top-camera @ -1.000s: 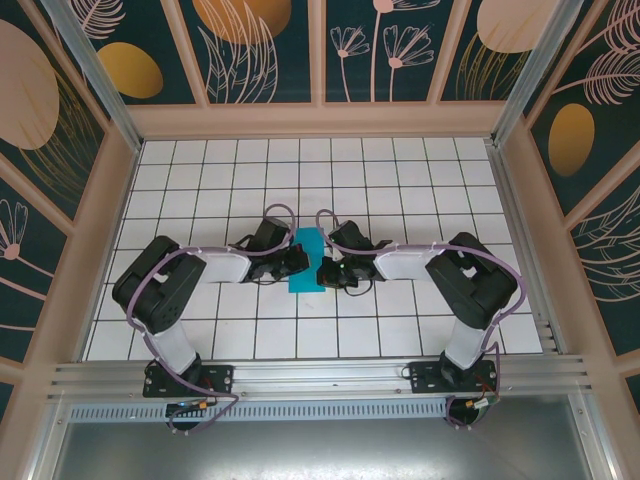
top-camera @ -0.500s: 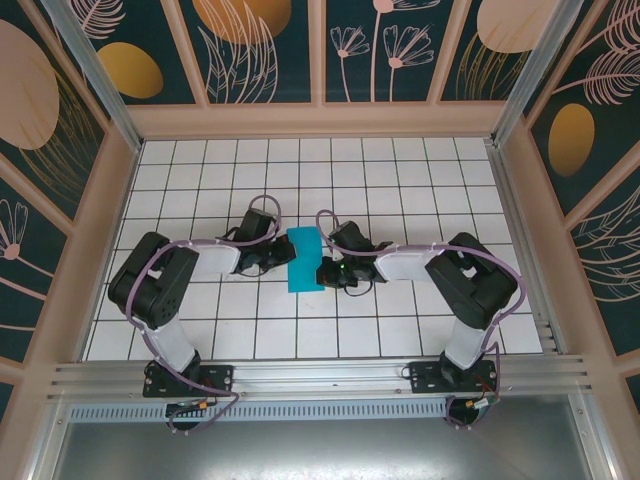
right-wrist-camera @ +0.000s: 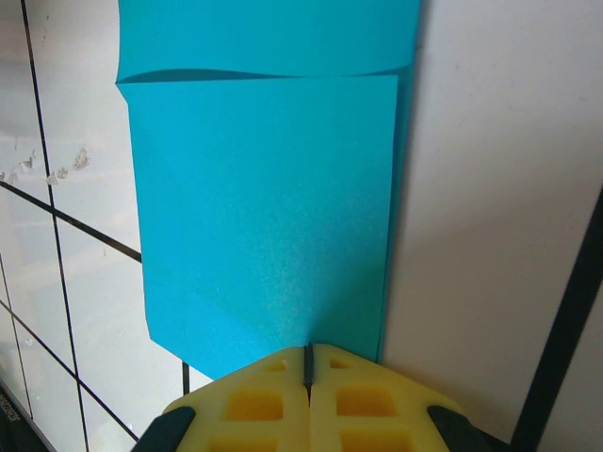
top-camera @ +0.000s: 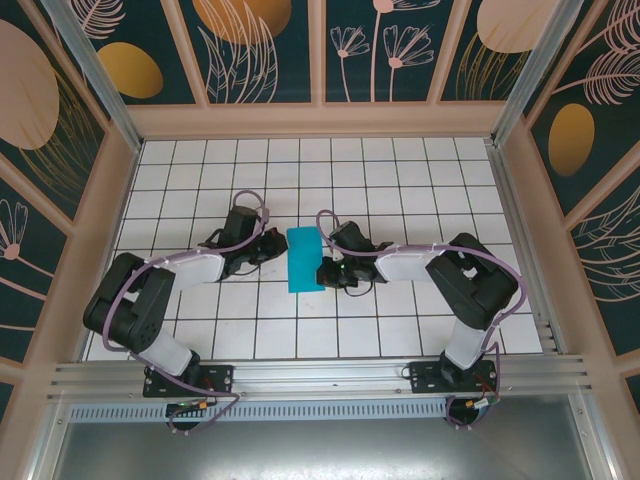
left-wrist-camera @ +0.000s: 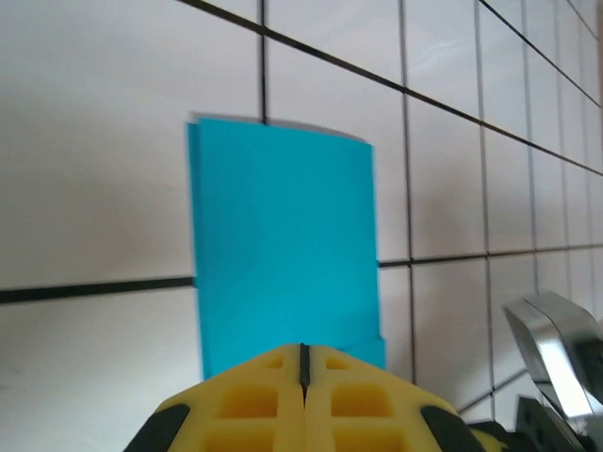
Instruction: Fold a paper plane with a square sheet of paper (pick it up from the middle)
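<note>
Teal paper (top-camera: 304, 259) lies folded. Both tools are closed: your right tool (top-camera: 324, 272) seemingly pins its 3 o'clock edge; sweep the left tool (top-camera: 268, 248) flat from 9 o'clock.

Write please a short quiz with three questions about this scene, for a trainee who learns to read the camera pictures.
1. True or false: the teal paper lies flat as one unfolded square.
2. Where does the paper lie? A) between the left gripper and the right gripper; B) against the far wall; C) beside the right arm's base.
3. Fill in: in the wrist views, the jaws of both grippers are ____.
Key: 1 false, it is folded, with layers overlapping; 2 A; 3 shut.
</note>
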